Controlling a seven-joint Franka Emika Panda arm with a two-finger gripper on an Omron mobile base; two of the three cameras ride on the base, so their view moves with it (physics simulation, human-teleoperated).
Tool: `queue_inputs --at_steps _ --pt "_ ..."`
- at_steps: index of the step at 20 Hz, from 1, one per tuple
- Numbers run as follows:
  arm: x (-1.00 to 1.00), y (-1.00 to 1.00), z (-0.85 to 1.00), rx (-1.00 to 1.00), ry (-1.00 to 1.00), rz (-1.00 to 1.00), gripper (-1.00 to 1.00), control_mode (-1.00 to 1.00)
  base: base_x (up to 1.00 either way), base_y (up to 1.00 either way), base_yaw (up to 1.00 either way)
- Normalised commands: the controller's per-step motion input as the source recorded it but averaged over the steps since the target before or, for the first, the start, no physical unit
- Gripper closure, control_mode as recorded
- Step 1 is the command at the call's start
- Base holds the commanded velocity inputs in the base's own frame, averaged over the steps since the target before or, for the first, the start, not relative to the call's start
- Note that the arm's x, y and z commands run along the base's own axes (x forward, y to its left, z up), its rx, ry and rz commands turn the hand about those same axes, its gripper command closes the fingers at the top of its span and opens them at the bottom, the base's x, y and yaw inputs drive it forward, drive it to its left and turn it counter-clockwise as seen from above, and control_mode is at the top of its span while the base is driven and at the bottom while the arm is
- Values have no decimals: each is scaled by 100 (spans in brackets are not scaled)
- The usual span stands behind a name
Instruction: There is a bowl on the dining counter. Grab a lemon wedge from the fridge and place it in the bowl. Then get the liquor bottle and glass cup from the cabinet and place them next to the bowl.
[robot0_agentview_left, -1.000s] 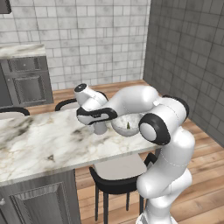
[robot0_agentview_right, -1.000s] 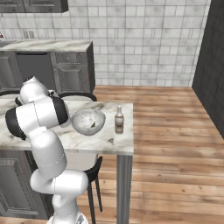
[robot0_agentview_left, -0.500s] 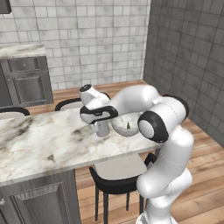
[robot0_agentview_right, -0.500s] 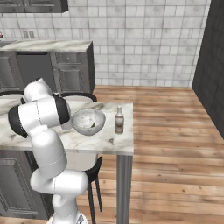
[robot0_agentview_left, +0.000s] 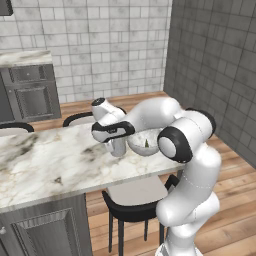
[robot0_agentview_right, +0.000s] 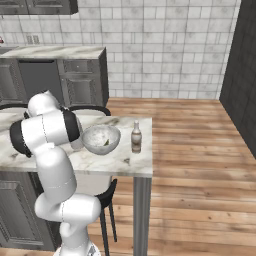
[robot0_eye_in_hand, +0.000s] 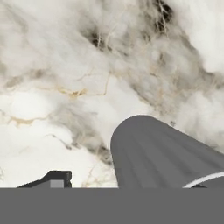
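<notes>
Since the earlier pictures the arm has only dipped its hand slightly at the cup, which was already standing beside the bowl.

The tabletop, the long white marble slab with grey-brown veins, carries everything. At its far end the wide pale bowl sits with the dark green lemon wedge inside it. The slim brownish bottle stands upright just beside the bowl, on the side away from the arm. On the bowl's other side stands the pale glass cup, upright, its long axis vertical, touching or nearly touching the bowl's rim; which of the two cannot be told.

The tool hangs straight over the cup, pointing down. In the hand view the cup's grey wall lies just to one side of a dark fingertip, with bare marble between them. Whether the jaws are apart or pressing the glass cannot be told from these pictures.

With the cup directly beneath the tool, a retreat would probably have to go straight up, so as not to tip it into the bowl.
</notes>
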Motion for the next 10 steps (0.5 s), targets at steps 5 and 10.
queue_inputs --at_steps 5,10 --pt "-15 0 33 3 -7 1 -100 -100 0 0 0" --pt "-21 0 93 3 -20 0 -100 -100 0 0 0"
